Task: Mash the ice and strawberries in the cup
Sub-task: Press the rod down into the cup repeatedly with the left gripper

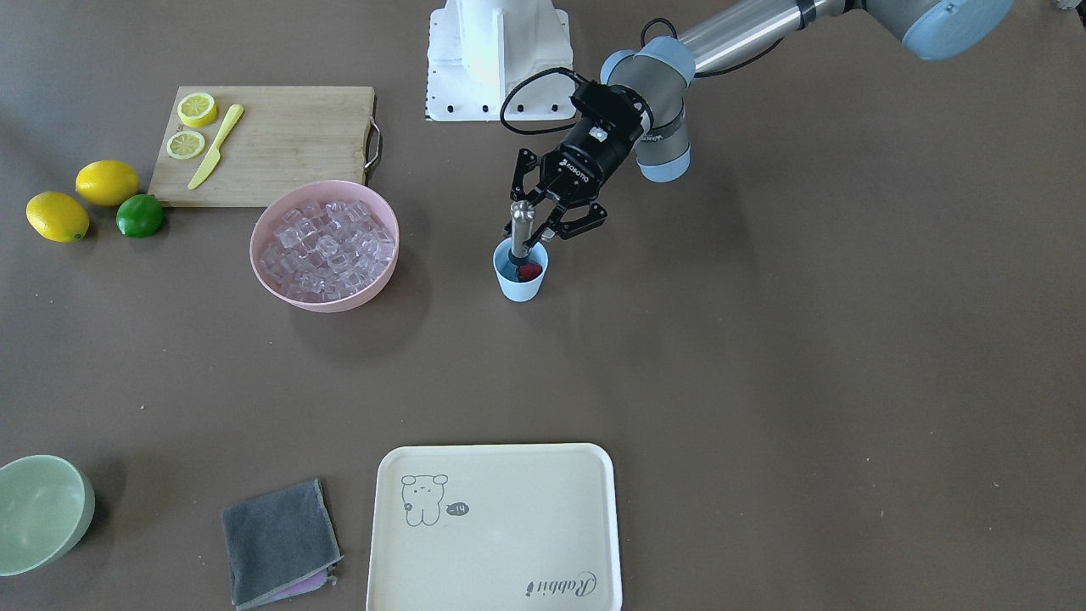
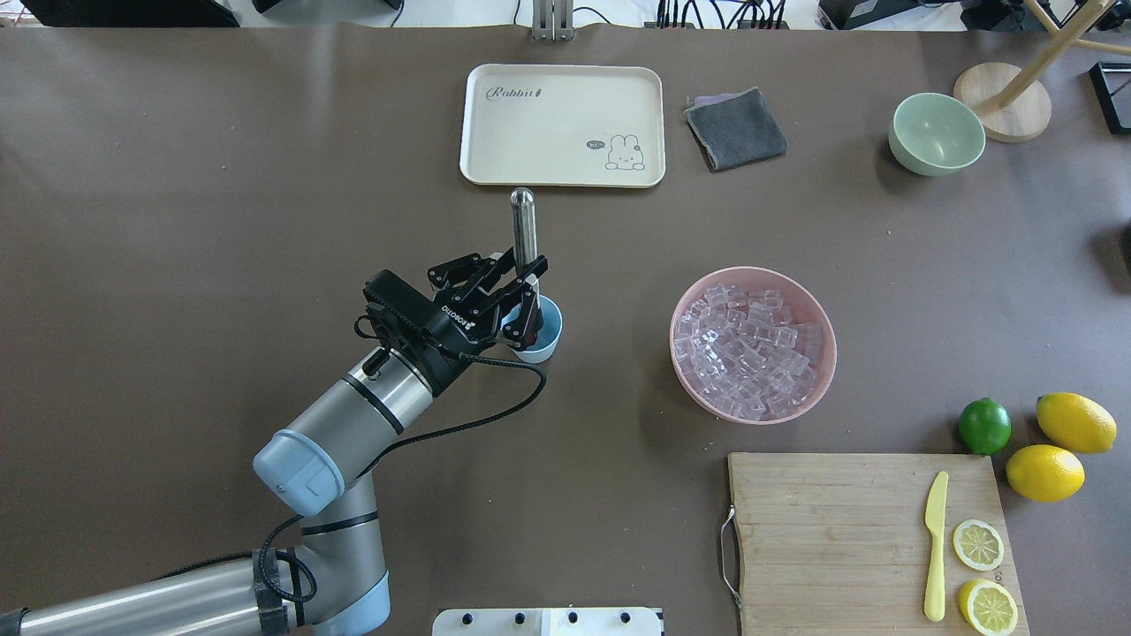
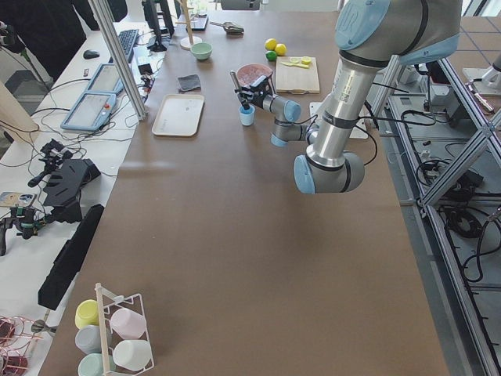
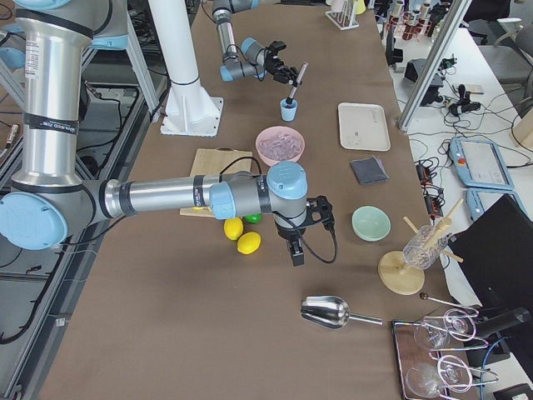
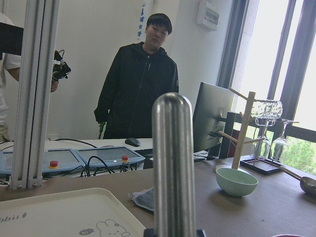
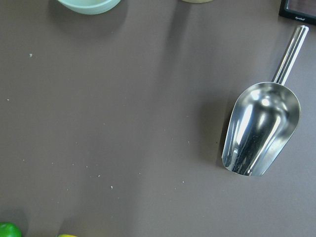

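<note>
the left gripper (image 1: 534,219) hangs just above the cup (image 1: 519,288), its fingers pinching a steel muddler (image 2: 523,225) that leans a little, its lower end inside the cup. the strawberry (image 1: 530,271) lies in the cup beside the muddler's foot. the ice (image 1: 327,242) fills a pink bowl (image 1: 257,263) near the cup on the worktop (image 1: 764,339). well apart from the cup, the right gripper (image 4: 297,252) hovers by a metal scoop (image 6: 259,128); its fingers are spread wide.
</note>
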Motion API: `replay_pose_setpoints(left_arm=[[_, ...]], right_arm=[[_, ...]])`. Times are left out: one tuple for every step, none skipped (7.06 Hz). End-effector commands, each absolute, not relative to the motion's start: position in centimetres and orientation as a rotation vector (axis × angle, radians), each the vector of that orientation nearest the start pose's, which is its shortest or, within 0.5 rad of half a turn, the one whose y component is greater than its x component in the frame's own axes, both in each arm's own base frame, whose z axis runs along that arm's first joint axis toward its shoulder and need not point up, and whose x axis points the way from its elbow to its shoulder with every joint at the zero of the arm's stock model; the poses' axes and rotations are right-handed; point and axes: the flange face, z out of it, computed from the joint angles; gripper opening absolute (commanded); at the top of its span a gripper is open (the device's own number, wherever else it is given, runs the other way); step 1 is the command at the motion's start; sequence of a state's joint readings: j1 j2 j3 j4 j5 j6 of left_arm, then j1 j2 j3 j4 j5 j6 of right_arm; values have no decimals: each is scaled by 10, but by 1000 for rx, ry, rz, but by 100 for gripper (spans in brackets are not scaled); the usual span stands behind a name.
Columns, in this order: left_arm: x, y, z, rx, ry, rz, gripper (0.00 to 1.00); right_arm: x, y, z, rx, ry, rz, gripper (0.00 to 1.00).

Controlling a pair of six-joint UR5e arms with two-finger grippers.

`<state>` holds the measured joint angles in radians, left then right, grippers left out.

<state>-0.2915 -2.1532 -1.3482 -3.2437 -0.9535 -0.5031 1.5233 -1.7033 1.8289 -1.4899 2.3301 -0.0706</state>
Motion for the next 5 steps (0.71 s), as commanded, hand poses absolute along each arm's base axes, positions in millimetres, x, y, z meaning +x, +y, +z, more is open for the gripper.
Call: replay_pose_setpoints(left_arm=[[559, -364, 270, 1477, 1215, -97, 0], [556, -365, 263, 1483, 1226, -106, 0], [549, -362, 251, 1494, 1252, -123, 0], [537, -364, 237, 1510, 1277, -146, 0], [526, -367, 229, 1524, 1290, -159, 0]], right_arm=[[43, -448, 587, 202, -755, -189, 100], [44, -448, 587, 202, -754, -190, 100], [43, -449, 586, 204, -755, -191, 100], [43, -448, 587, 202, -755, -190, 100], [43, -449, 586, 204, -755, -191, 100]])
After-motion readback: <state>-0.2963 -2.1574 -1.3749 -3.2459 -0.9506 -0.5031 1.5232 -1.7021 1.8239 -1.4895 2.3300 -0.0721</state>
